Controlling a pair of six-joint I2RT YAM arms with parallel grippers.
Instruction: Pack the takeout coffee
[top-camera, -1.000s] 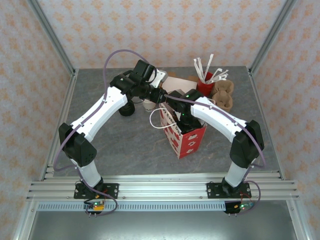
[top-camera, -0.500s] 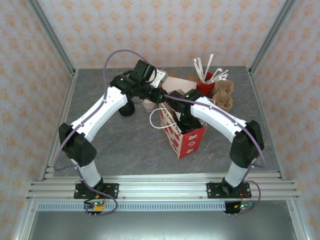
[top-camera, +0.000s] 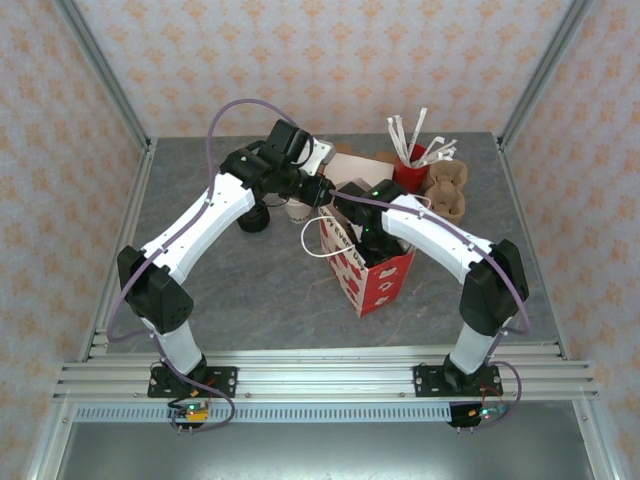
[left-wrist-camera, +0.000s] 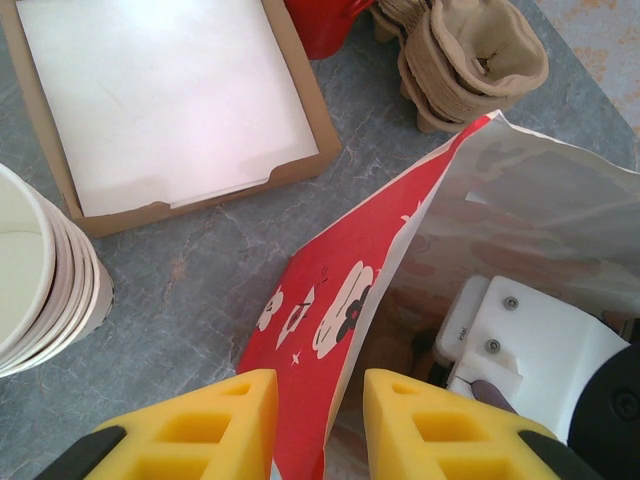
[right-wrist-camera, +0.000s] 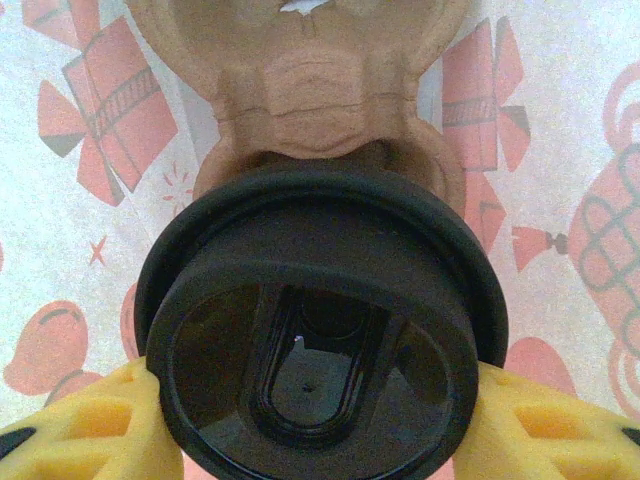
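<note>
Black-lidded takeout coffee (right-wrist-camera: 320, 300): sits inside the red gift bag (top-camera: 378, 285) mid-tabletop (top-camera: 250, 295), squeezed tight by right pincer (right-wrist-camera: 320, 428). Left pincer (left-wrist-camera: 320, 420): straddles the bag's rim, can't tell if actually pinching.

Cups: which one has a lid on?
The takeout coffee, gripped by the right gripper inside the gift bag: black lid on. The stacked cream cups are open-topped.
</note>
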